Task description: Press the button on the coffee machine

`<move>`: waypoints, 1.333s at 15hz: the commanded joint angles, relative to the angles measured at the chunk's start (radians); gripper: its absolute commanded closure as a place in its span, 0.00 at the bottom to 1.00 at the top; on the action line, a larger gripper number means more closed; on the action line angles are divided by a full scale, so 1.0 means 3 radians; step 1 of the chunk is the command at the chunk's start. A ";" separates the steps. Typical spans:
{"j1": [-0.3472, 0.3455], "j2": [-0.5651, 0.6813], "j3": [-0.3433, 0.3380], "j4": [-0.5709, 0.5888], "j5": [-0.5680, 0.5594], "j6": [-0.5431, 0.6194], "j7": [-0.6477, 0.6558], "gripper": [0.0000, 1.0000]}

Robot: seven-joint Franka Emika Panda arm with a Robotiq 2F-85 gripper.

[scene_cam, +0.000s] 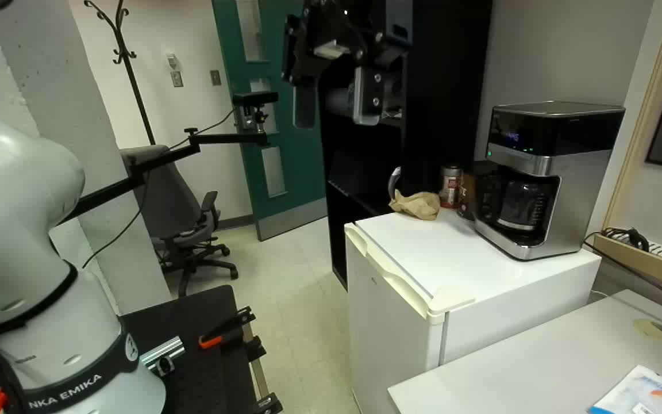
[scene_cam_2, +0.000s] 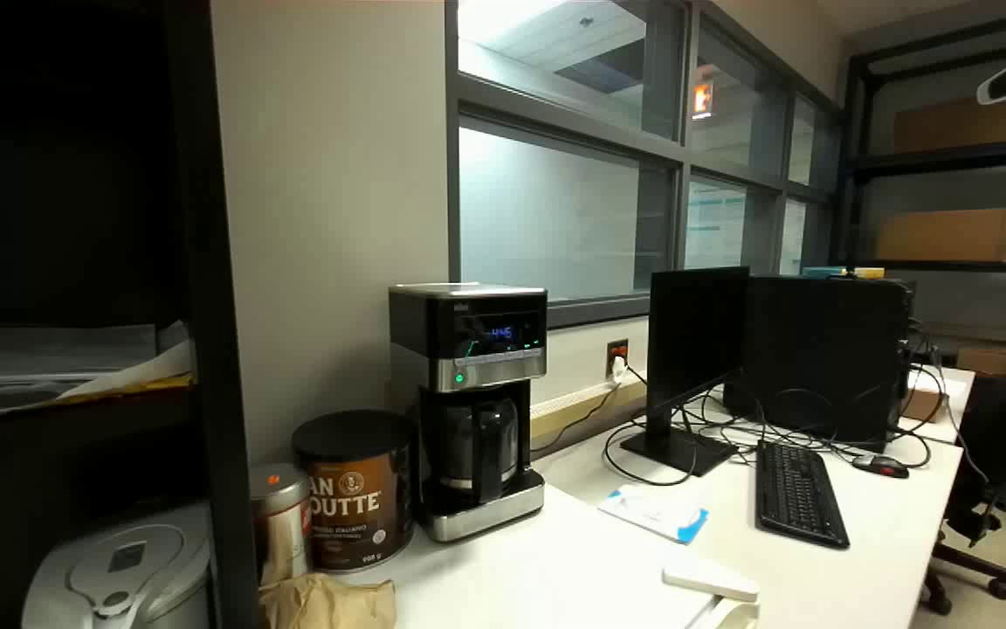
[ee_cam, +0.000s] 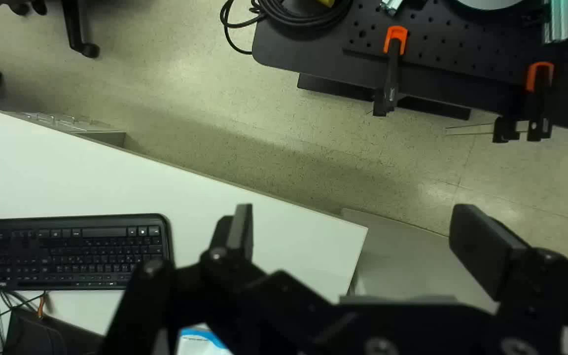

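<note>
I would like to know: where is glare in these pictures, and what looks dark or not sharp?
Wrist view: glare patches on the floor; the hand dark and slightly soft in the foreground. In an exterior view: the fridge top almost washed out; the coffee machine fairly sharp, but its glowing digits small, hard to read.

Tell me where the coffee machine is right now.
In both exterior views, the coffee machine stands on the white fridge, just right of the brown coffee can.
</note>
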 commanded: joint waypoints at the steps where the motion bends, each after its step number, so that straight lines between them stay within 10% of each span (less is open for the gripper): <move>1: 0.0060 -0.0001 -0.0044 0.0009 -0.0020 -0.0015 0.0023 0.00; 20: 0.0295 0.0744 0.0045 0.0127 -0.0028 0.0865 -0.0102 0.00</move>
